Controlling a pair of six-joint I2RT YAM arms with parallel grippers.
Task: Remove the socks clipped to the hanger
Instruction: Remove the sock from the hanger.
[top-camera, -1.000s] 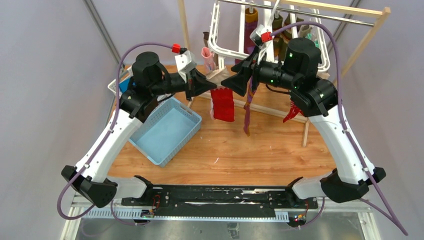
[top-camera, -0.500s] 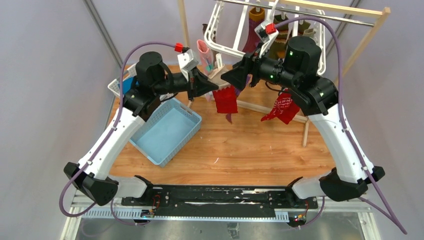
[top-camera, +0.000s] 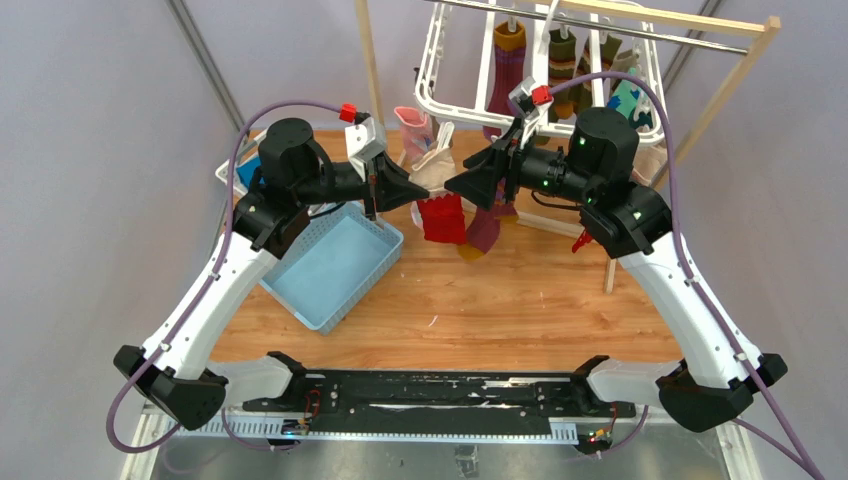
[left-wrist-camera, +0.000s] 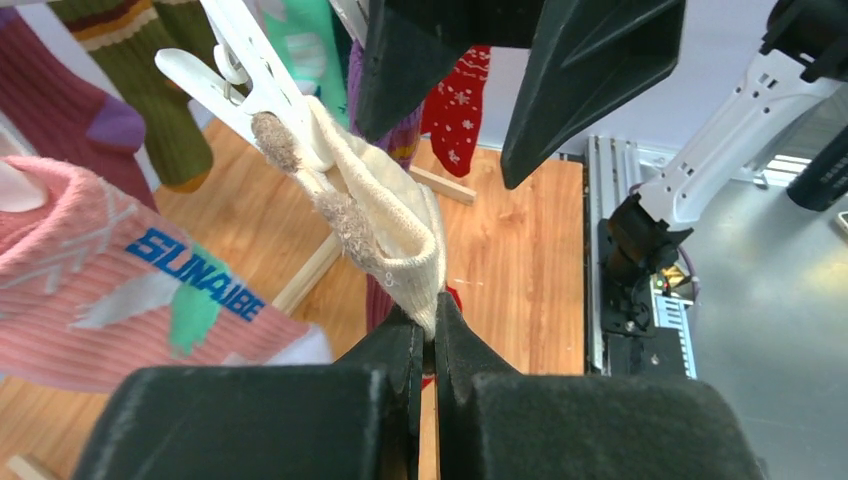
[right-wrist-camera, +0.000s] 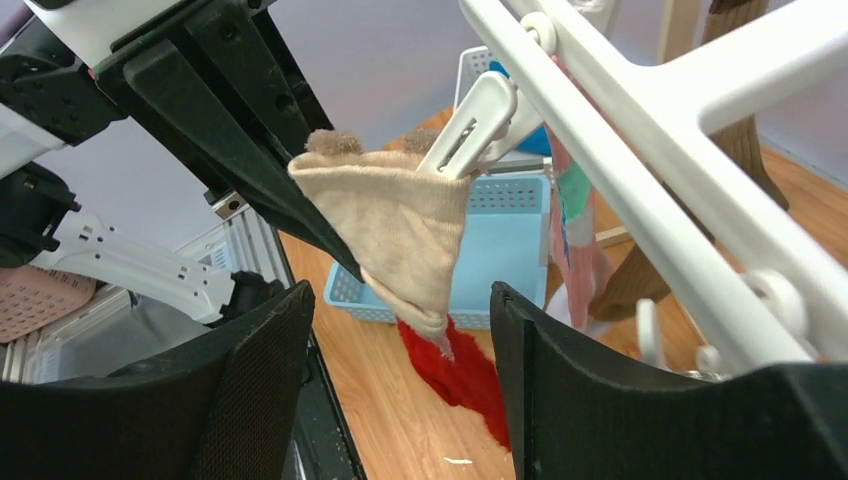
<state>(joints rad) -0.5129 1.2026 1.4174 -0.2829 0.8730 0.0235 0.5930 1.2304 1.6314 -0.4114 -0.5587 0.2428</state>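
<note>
Right now the left gripper (left-wrist-camera: 427, 335) pinches the low tip of the cream sock (left-wrist-camera: 385, 225), and the right gripper (right-wrist-camera: 400, 295) stands open close by. The sock slants up to a clip (right-wrist-camera: 470, 125) on the hanger (right-wrist-camera: 680, 205), over a wooden table (top-camera: 500, 300) with a blue basket (top-camera: 330, 262), between pale walls (top-camera: 90, 150).

The cream sock (left-wrist-camera: 395, 230) is plain, with two tan fuzzy tufts (left-wrist-camera: 268, 140). The pink sock (left-wrist-camera: 90, 300) carries white and green shapes and blue lettering. The maroon sock (left-wrist-camera: 50, 90) has a purple heel, and the olive sock (left-wrist-camera: 175, 130) has brown and mustard bands. The red sock (left-wrist-camera: 455, 95) is dotted with white snowflakes. A teal sock (top-camera: 628, 98) hangs at the hanger's right edge. The hanger (right-wrist-camera: 640, 170) and its clips (right-wrist-camera: 470, 125) are white. Near the worktop's left edge the basket (top-camera: 335, 262) is light blue. The worktop (top-camera: 520, 300) is orange-brown wood grain. The left gripper (left-wrist-camera: 430, 340) and right gripper (right-wrist-camera: 398, 300) are black.
</note>
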